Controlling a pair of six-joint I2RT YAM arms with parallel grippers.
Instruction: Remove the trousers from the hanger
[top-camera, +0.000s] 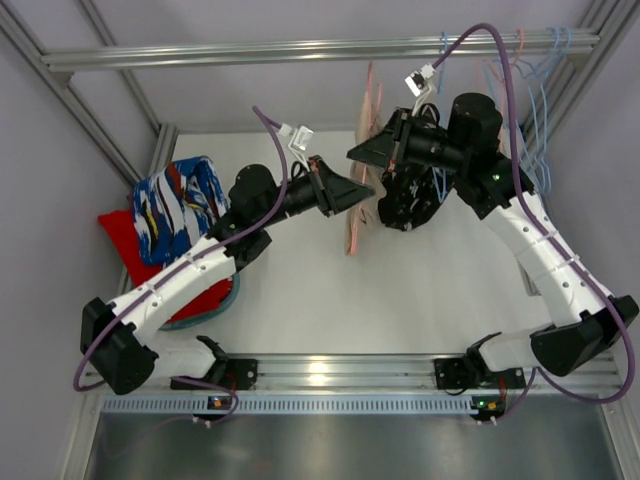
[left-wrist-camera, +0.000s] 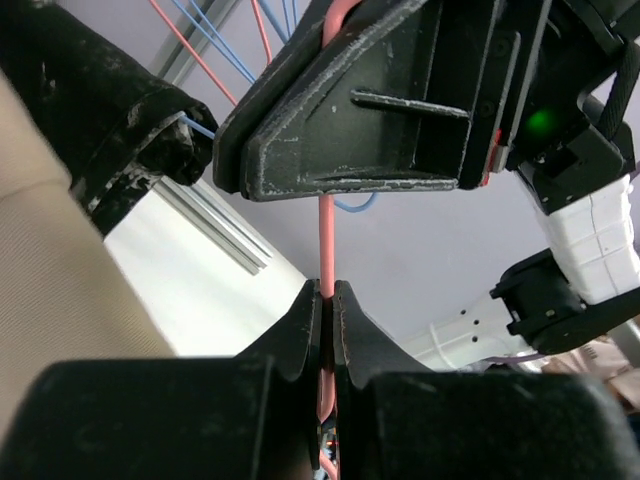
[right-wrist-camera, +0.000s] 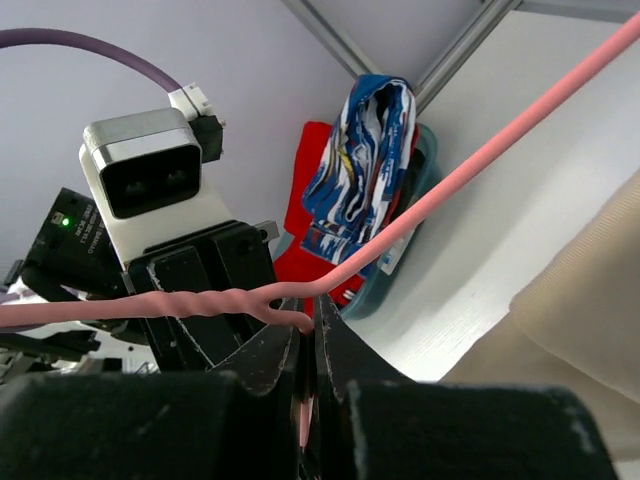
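While the pink hanger (left-wrist-camera: 326, 235) is pinched tight by the left gripper (left-wrist-camera: 327, 295) and the right gripper (right-wrist-camera: 309, 328), the beige trousers (right-wrist-camera: 585, 290) are hung on it, just beside both. The blue trousers (top-camera: 178, 212) are laid well left of it.

A robot lab cell: aluminium frame rails (top-camera: 300, 50) enclose a plain white table (top-camera: 330, 300).

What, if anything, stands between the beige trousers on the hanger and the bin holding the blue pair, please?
Only the left arm crosses that line in the top view, lying between the beige trousers and the bin. Nothing else visible stands in the way.
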